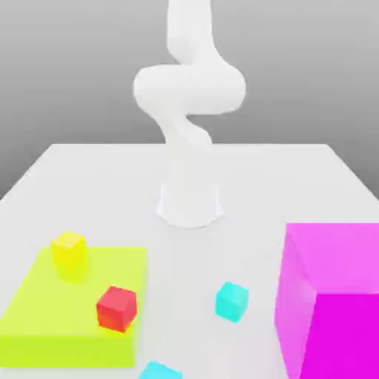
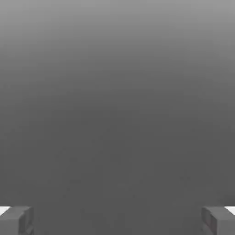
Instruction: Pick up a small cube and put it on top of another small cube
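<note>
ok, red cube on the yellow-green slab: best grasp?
Come straight down from above and close the gripper on two opposite vertical faces of the red cube. It sits flat on the yellow-green slab, apart from the yellow cube, so its sides look free. It appears turned slightly against the slab's edges, so rotate the wrist to match.

White arm (image 1: 189, 96) rising from its round base (image 1: 189, 203) at the centre of the exterior view, links folded into a bend near the upper centre. Gripper (image 2: 117, 220) spread wide; grey fingertips (image 2: 16, 220) sit at the frame's lower corners, nothing between them.
</note>
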{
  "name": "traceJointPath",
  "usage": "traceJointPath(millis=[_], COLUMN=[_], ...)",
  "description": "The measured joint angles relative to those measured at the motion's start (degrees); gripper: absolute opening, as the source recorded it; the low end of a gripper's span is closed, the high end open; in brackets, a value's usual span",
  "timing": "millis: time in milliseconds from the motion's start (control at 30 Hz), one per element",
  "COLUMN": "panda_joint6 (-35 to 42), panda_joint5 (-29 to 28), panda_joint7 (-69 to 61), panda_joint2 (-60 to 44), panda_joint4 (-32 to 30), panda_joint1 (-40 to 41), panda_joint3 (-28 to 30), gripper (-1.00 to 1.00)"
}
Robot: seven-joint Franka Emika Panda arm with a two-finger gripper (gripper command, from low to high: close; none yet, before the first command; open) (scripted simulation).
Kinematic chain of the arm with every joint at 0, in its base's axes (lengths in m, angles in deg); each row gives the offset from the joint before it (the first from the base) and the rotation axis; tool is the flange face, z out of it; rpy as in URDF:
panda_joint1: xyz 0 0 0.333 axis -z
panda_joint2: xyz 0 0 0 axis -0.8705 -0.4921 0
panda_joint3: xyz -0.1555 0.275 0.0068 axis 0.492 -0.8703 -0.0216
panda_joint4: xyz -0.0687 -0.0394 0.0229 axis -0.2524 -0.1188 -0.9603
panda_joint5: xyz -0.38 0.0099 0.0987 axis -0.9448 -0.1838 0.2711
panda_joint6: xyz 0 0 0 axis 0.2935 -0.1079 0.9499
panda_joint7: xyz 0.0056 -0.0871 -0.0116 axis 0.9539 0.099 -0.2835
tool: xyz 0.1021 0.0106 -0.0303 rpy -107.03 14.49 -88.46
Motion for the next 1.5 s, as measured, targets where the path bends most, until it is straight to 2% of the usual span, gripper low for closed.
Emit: traceJointPath(millis=[367,633,867,900,1167,1367,1500], panda_joint6=[-16.3,-28.4,-39.9,-41.5,-40.7,-31.2,-21.9], panda_joint5=[0.3,0.7,3.0,3.0,2.6,0.6,0.1], panda_joint7=[-23.8,-41.6,-45.3,-45.3,-45.1,-43.6,-47.0], panda_joint2=[-23.3,-40.6,-55.1,-57.1,-56.2,-44.5,-40.7], panda_joint4=[-15.7,-27.2,-26.2,-25.8,-26.0,-28.2,-22.7], panda_joint1=[-10.3,-14.5,-12.6,-12.2,-12.2,-12.8,-6.7], panda_joint3=[4.0,3.3,0.4,0.0,0.0,1.3,4.3], gripper=[0.00,0.00,0.00,-1.00,-1.00,-1.00,-1.00])
